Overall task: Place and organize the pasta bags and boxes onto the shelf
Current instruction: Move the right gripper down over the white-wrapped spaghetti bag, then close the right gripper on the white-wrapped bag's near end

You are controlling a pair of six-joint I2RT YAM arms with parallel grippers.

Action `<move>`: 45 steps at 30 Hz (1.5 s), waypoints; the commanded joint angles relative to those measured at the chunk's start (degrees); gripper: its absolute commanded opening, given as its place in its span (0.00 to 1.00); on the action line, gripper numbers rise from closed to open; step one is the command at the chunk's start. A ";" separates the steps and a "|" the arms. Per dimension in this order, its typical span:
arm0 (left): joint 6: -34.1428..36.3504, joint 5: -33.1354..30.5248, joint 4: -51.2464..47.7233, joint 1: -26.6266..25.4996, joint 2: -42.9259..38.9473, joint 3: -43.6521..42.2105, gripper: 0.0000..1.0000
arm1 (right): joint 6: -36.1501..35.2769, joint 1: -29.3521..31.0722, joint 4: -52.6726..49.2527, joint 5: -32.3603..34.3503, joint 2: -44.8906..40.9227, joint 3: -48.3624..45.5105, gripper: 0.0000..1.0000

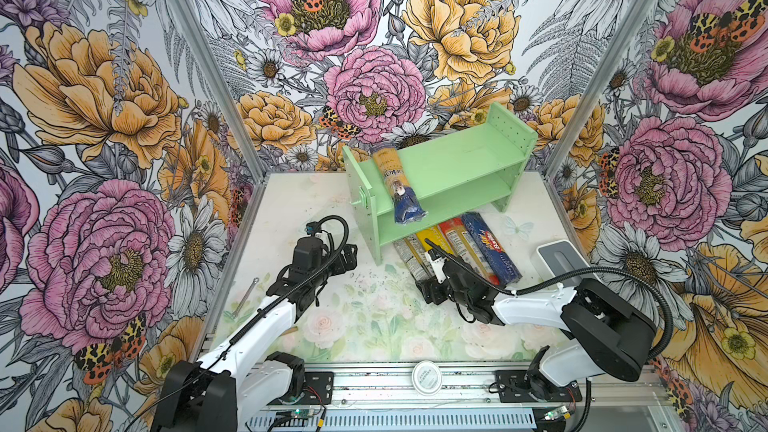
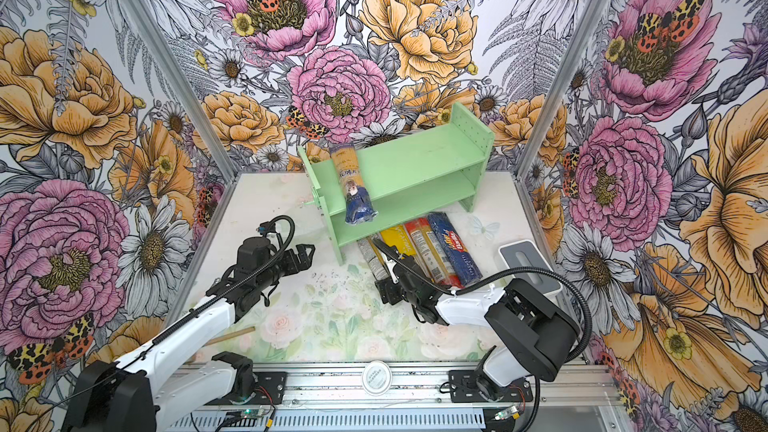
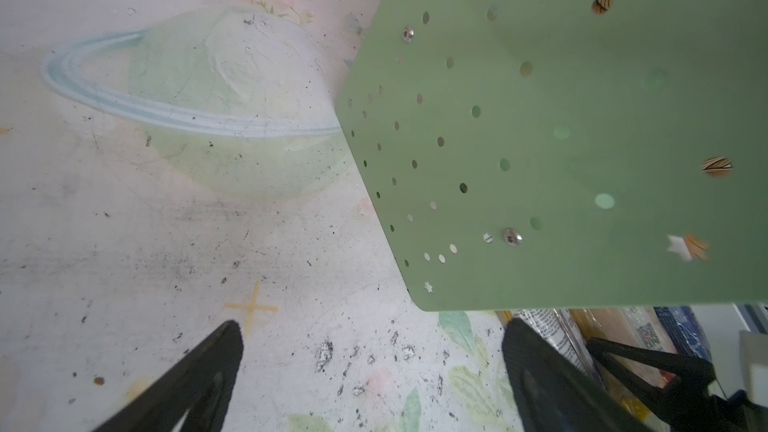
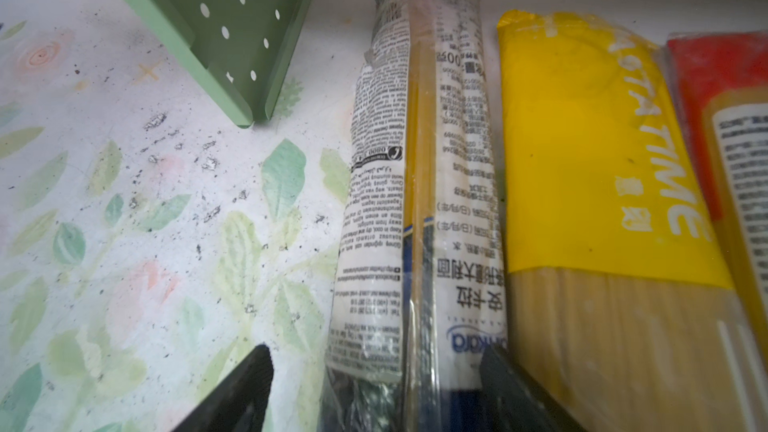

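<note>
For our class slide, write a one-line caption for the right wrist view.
Open right gripper straddling a clear spaghetti pack beside the yellow pack, shelf nearby.

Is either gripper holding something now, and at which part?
Nothing is held. The right gripper stands open around one end of the clear pack on the table, not closed on it. The left gripper is open and empty.

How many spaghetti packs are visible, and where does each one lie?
5. One clear pack lies across the shelf top. Four lie side by side on the table before it: second clear pack, yellow pack, red pack, dark blue pack. None seems hidden.
</note>
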 commanded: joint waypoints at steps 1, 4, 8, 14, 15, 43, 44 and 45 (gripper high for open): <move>-0.10 -0.87 0.05 -0.39 -0.33 0.70 0.99 | -0.86 0.44 4.62 1.17 1.65 -0.59 0.80; -0.10 -0.87 0.04 -0.39 -0.33 0.65 0.99 | -0.94 0.46 6.77 2.06 3.09 -0.93 0.80; 0.05 -0.76 0.05 -0.37 -0.33 0.74 0.99 | -0.95 0.44 10.50 2.96 5.71 -1.63 0.80; 0.13 -0.77 -0.07 -0.38 -0.33 0.74 0.99 | -0.76 0.46 12.36 5.08 8.37 -1.81 0.79; 0.09 -0.78 -0.06 -0.39 -0.34 0.74 0.99 | -0.69 0.51 12.45 5.27 8.57 -1.88 0.79; -0.28 -1.02 -0.04 -0.47 -1.03 -0.05 0.99 | 3.27 6.03 25.07 5.28 16.42 -5.63 0.74; -0.28 -0.98 -0.11 -0.52 -1.17 -0.13 0.99 | 3.42 6.21 25.44 5.36 16.43 -5.74 0.74; -0.20 -1.01 -0.13 -0.44 -1.23 -0.19 0.99 | 3.53 6.26 25.70 5.48 16.32 -5.81 0.74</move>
